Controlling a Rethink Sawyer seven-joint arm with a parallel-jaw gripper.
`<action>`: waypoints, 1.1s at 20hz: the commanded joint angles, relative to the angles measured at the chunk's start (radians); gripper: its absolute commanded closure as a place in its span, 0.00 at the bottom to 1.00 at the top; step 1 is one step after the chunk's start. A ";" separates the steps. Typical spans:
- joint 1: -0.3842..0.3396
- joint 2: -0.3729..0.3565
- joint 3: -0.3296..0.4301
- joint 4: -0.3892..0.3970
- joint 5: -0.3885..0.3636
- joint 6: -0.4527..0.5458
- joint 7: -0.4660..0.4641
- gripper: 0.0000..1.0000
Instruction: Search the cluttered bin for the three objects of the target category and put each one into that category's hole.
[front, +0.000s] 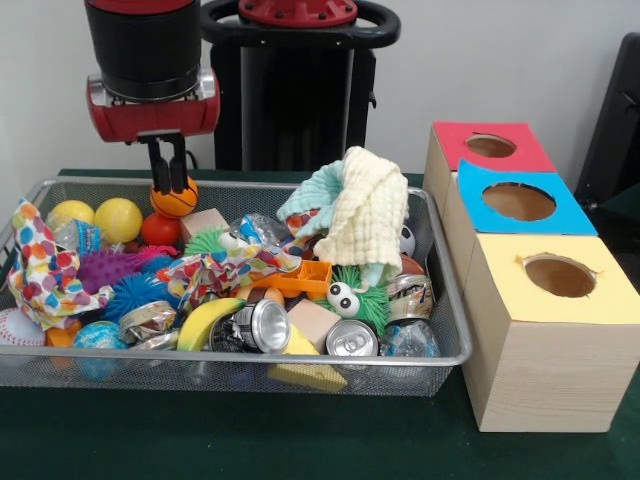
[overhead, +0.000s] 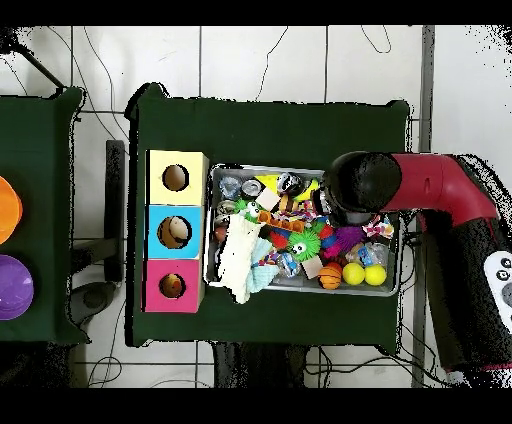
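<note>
Nothing in gripper (front: 168, 186)

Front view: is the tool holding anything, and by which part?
The tool grips nothing; it hangs empty just above the bin.

This is a robot lab, set up for a sorting test; a table (front: 300, 445) under dark green cloth stands on a pale tiled floor (overhead: 260, 60) with cables (overhead: 275, 55) trailing across it; on the table sits a wire bin (front: 250, 360) of toys and scrap; beside the bin stand three wooden boxes (front: 545, 340) with round holes; over the bin hangs a red and black robot arm (overhead: 440, 190).
</note>
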 joint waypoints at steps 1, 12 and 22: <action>0.025 -0.044 -0.078 0.064 0.024 -0.098 0.161 1.00; 0.022 -0.129 -0.097 0.049 0.098 -0.002 0.090 1.00; 0.079 -0.022 -0.121 -0.068 0.090 -0.074 0.129 1.00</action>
